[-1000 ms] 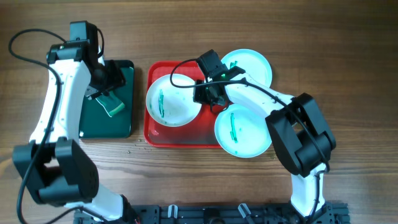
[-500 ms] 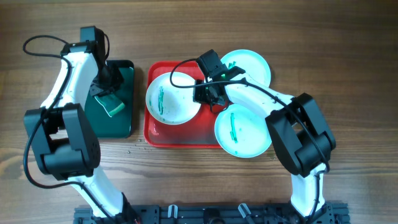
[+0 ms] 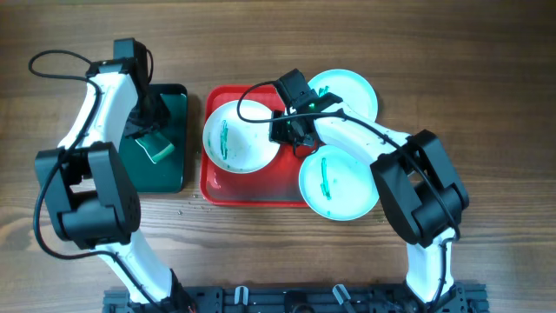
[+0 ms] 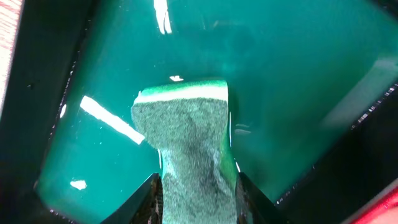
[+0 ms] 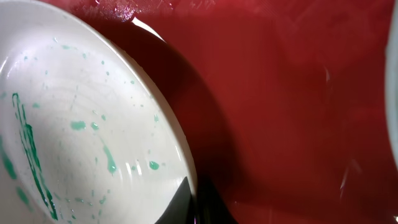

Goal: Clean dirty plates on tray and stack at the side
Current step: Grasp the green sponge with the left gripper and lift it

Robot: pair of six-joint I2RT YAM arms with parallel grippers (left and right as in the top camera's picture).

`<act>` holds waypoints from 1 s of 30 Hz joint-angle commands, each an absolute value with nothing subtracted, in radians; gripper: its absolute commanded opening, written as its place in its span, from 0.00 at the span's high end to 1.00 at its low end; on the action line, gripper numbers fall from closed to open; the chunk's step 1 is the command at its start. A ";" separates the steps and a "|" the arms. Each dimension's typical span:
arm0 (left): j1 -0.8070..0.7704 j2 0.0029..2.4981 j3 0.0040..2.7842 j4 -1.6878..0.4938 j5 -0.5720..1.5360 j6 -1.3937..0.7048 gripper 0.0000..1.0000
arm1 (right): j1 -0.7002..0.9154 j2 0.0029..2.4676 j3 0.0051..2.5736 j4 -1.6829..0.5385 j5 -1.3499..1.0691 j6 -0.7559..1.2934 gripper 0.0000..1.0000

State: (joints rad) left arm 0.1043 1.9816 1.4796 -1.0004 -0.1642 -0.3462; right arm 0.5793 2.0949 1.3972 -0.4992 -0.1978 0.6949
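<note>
The white plate (image 3: 241, 137) lies at the left of the red tray (image 3: 252, 189) and carries teal smears. My right gripper (image 3: 281, 130) is shut on its right rim; the right wrist view shows the plate (image 5: 81, 124), my fingers (image 5: 196, 202) pinching its edge, and the tray floor (image 5: 280, 93). One turquoise plate (image 3: 351, 90) sits at the tray's far right corner, and another (image 3: 339, 184) with a teal smear overlaps the near right corner. My left gripper (image 3: 149, 130) is part open around a green sponge (image 3: 160, 149); it shows between my fingers (image 4: 199, 202) in the left wrist view (image 4: 186, 137).
A dark green tray (image 3: 156, 174) lies left of the red tray, under the sponge; its glossy floor (image 4: 298, 81) fills the left wrist view. Small crumbs lie on the wooden table (image 3: 486, 104) near the red tray's front left corner. A rail runs along the front edge.
The left arm has swung its elbow inward over the green tray, with the sponge staying in about the same spot. The right arm and the plates have not visibly moved.
</note>
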 commanded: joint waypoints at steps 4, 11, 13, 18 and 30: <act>0.111 2.057 1.490 -0.997 -0.185 -0.349 0.69 | 0.586 2.124 1.412 -0.490 -0.211 0.688 0.95; 0.111 2.085 1.485 -0.987 -0.184 -0.349 0.73 | 0.586 2.124 1.412 -0.490 -0.211 0.688 0.95; 0.111 2.088 1.476 -0.983 -0.184 -0.349 0.72 | 0.586 2.124 1.412 -0.490 -0.211 0.688 0.95; 0.111 2.091 1.430 -0.953 -0.184 -0.349 0.72 | 0.586 2.124 1.412 -0.490 -0.211 0.688 0.95; 0.111 2.056 1.436 -0.999 -0.164 -0.348 0.96 | 0.585 2.117 1.416 -0.489 -0.249 0.678 0.96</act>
State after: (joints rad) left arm 0.1051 2.0647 1.4433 -0.9604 -0.1833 -0.3466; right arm 0.5793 2.0949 1.3972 -0.4961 -0.2054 0.6914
